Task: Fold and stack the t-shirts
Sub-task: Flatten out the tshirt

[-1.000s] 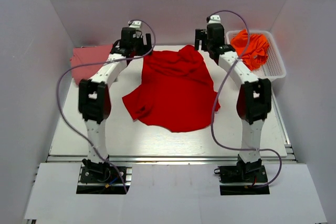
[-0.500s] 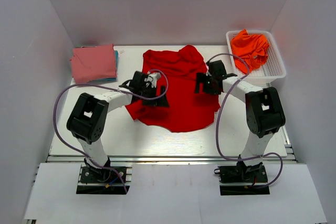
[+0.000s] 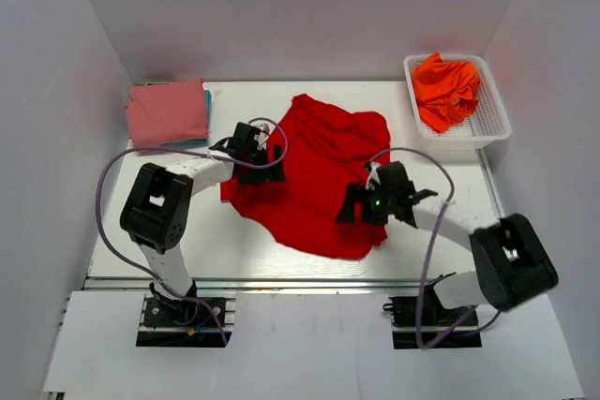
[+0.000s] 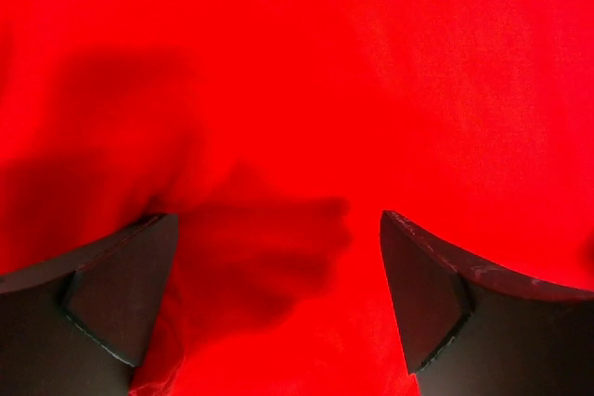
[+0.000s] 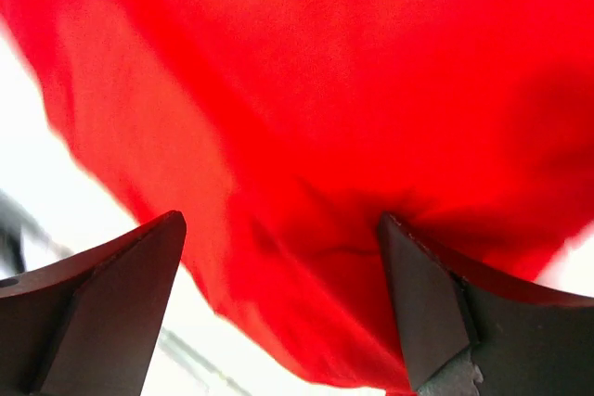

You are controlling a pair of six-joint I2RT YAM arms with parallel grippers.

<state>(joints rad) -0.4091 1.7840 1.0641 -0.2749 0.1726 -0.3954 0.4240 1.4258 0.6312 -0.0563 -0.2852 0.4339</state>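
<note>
Since the earlier frames the right gripper (image 5: 278, 229) has swung nearer, onto the near right hem of the bright red soft cloth t-shirt (image 3: 319, 166). That shirt lies mid-table and has turned slightly. The fingers are spread over the cloth and pinch nothing. Farther left, the left gripper (image 4: 278, 224) is likewise spread, over the sleeve side. We judge this to be the flattening step: next we must pinch edges and pull smooth. Far left lies the folded dusty pink t-shirt (image 3: 166, 111). Far right, a crumpled vivid orange t-shirt lies in the white plastic mesh basket (image 3: 494, 125).
</note>
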